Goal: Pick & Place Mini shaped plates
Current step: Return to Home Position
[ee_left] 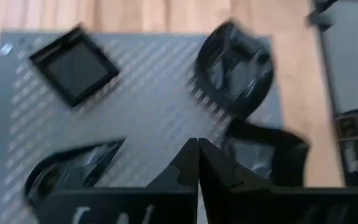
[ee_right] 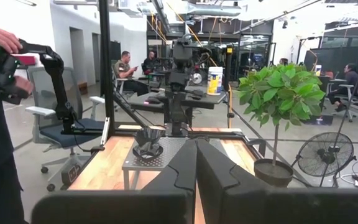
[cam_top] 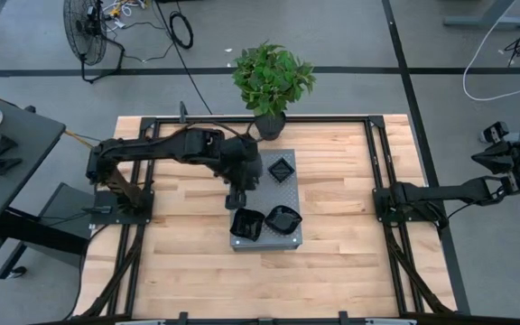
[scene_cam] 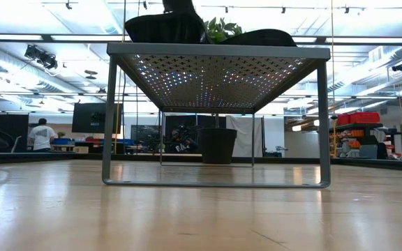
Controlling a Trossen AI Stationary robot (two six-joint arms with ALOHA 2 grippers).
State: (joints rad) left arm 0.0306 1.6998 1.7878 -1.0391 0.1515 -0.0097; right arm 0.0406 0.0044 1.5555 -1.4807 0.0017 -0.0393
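Shiny black plates [cam_top: 283,218] sit side by side on the grey holey shelf [cam_top: 278,191]. Left tool [ee_left: 197,146] above it and right tool [ee_right: 196,148], past the right edge of the table [cam_top: 188,262], are pinched together, empty.

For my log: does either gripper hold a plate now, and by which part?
Nothing is held. The left gripper, over the shelf, is shut and empty; the right gripper is shut and empty too.
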